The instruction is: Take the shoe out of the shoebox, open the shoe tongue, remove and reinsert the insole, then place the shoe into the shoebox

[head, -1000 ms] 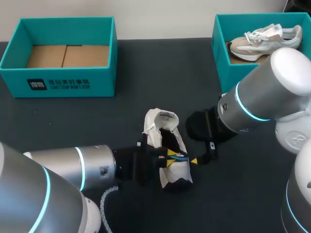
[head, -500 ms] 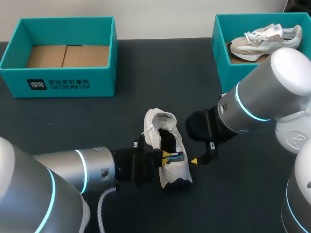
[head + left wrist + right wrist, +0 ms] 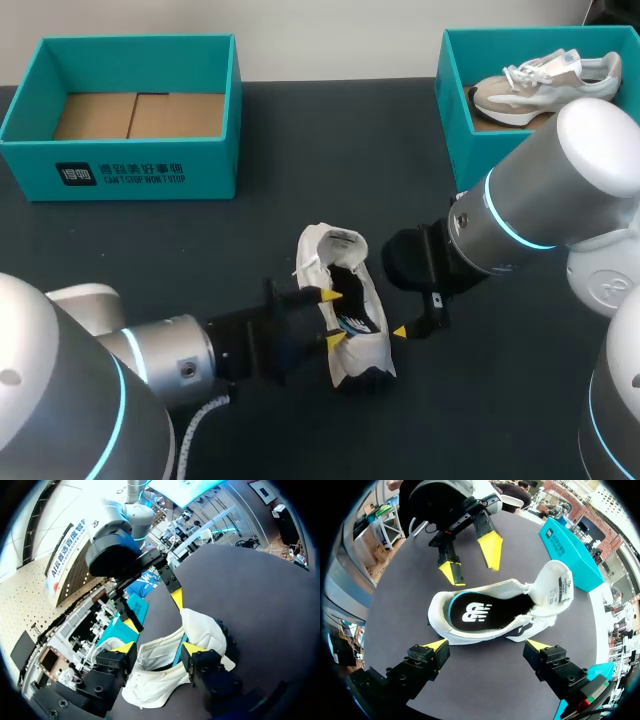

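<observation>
Your left gripper (image 3: 157, 649) holds its fingers apart, the shoe (image 3: 490, 615) just ahead of it. Your right gripper (image 3: 487, 647), also spread, faces the shoe's other side.

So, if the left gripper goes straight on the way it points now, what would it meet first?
Most likely the white shoe, which lies just ahead of the open left gripper. The right gripper is beyond it, on the other side. The exact gap is unclear.
</observation>
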{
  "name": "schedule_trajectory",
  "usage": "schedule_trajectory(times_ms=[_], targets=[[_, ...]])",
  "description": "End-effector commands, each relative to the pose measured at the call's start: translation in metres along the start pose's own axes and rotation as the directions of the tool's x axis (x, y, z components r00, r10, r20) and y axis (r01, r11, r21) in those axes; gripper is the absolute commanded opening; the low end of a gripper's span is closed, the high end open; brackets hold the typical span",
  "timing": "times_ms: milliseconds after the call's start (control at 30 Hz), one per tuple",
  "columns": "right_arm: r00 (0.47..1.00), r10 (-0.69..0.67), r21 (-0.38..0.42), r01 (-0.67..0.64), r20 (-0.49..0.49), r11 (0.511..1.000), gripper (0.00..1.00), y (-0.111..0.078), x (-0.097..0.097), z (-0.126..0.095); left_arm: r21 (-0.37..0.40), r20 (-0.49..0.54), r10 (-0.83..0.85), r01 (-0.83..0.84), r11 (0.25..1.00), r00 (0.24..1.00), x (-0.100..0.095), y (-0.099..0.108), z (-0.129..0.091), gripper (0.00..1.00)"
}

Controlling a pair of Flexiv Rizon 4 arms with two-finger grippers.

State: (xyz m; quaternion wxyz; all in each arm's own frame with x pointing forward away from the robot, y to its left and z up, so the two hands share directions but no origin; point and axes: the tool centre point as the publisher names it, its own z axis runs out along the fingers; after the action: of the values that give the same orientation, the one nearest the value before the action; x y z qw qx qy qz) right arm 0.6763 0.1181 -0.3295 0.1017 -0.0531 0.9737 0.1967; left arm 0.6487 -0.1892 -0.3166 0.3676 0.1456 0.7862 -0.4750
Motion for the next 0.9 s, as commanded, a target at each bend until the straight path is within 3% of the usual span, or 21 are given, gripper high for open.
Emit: schedule_trajectory(times_ms=[33,367,467,733,800,900], targets=[[1.000,0.000,-0.001,0.000,0.003,1.000,1.00,0.000,0.001,0.000,0.116,-0.006,-0.024,0.024,0.993,1.000,-0.009,-0.002,-0.004,1.00],[1.000,0.000,-0.001,0.000,0.003,1.000,1.00,0.000,0.001,0.000,0.173,-0.002,-0.125,0.124,0.977,0.992,-0.025,-0.015,-0.008,1.00],[1.000,0.000,-0.001,0.000,0.003,1.000,1.00,0.000,0.001,0.000,0.221,-0.016,-0.267,0.264,0.939,0.963,-0.030,-0.017,-0.011,1.00],[1.000,0.000,-0.001,0.000,0.003,1.000,1.00,0.000,0.001,0.000,0.253,-0.055,-0.424,0.424,0.870,0.904,-0.042,-0.033,-0.016,1.00],[1.000,0.000,-0.001,0.000,0.003,1.000,1.00,0.000,0.001,0.000,0.239,-0.050,-0.411,0.411,0.880,0.910,-0.045,-0.037,-0.018,1.00],[1.000,0.000,-0.001,0.000,0.003,1.000,1.00,0.000,0.001,0.000,0.288,-0.054,-0.395,0.393,0.873,0.917,-0.048,-0.046,-0.020,1.00]])
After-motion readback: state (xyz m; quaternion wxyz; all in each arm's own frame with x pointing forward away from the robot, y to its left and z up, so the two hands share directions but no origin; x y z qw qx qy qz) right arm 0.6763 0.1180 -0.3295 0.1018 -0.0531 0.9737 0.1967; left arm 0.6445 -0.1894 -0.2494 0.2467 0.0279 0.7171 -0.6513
